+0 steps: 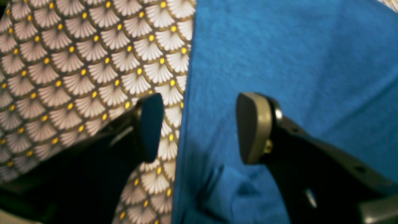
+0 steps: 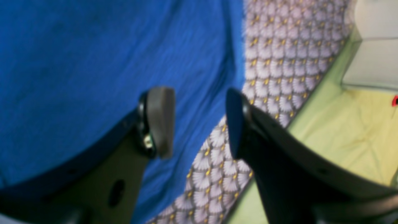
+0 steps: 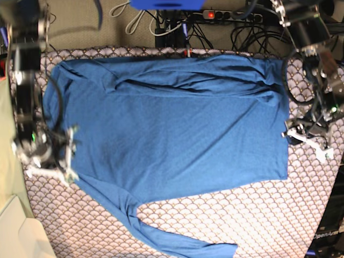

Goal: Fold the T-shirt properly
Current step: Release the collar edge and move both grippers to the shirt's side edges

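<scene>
My two arms are black, jointed and strung with dark cables, each ending in black brackets bearing rounded, paddle-shaped jaws, grey-tan on one face, with what seems a small brass-coloured screw behind the pad, though blurred.

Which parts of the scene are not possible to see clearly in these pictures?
- T-shirt: lower sleeve end near the base view's bottom edge; folded-over sleeve's cuff not visible.
- Right tool: wrist view is blurred; fabric texture lost.
- Left tool: its arm hides cloth beneath.
</scene>
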Controlling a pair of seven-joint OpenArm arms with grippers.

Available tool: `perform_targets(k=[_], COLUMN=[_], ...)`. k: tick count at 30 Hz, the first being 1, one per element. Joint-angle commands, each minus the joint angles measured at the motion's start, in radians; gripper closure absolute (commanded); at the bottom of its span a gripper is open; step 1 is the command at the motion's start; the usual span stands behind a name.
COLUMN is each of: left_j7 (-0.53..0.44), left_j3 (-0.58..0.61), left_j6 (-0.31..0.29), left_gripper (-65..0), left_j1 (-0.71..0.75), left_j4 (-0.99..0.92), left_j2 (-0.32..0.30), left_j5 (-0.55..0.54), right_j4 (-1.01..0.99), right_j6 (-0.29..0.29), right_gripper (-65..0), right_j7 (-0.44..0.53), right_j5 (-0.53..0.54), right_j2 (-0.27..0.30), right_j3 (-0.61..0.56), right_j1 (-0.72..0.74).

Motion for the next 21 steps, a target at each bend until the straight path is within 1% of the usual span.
perform_targets(k=[1, 3, 7, 9, 11, 14, 16, 17, 21], left_j7=[-0.048, -0.1, -0.232, -0.279, -0.327, -0.388, -0.413, -0.422, -0.456], left_j3=[-0.003, -0.003, 0.011, 0.047, 0.114, 0.183, 0.188, 0.188, 0.191], left_j6=[0.002, 0.002, 0.002, 0.002, 0.002, 0.002, 0.002, 0.002, 0.002], left_gripper=[-37.1, -37.1, -37.1, -37.1, -37.1, -37.1, -37.1, -37.1, -37.1], left_j1=[-0.041, -0.072, -0.127, -0.138, -0.148, -0.171, -0.173, -0.173, -0.173], left_j4=[-0.01, -0.068, -0.182, -0.222, -0.261, -0.309, -0.324, -0.327, -0.327], left_j2=[-0.017, -0.017, -0.017, -0.037, -0.055, -0.067, -0.063, -0.061, -0.058], left_j5=[-0.008, -0.008, -0.008, -0.008, -0.008, -0.008, -0.008, -0.008, -0.008], right_j4=[-0.046, -0.2, -0.485, -0.589, -0.675, -0.743, -0.772, -0.781, -0.784], right_j6=[-0.007, -0.007, -0.007, -0.007, -0.007, -0.007, -0.007, -0.019, -0.102], right_gripper=[-27.7, -27.7, -27.7, -27.7, -27.7, -27.9, -27.9, -27.9, -27.8], right_j7=[0.042, 0.113, 0.289, 0.366, 0.435, 0.529, 0.561, 0.57, 0.621], right_j5=[0.006, -0.021, -0.139, -0.179, -0.198, -0.196, -0.198, -0.198, -0.198], right_j2=[0.002, -0.007, -0.072, -0.085, -0.095, -0.095, -0.092, -0.082, -0.07], right_j3=[-0.009, -0.028, -0.032, -0.032, -0.031, -0.031, -0.032, -0.032, -0.032], right_j1=[0.073, 0.154, 0.289, 0.327, 0.356, 0.386, 0.398, 0.399, 0.399])
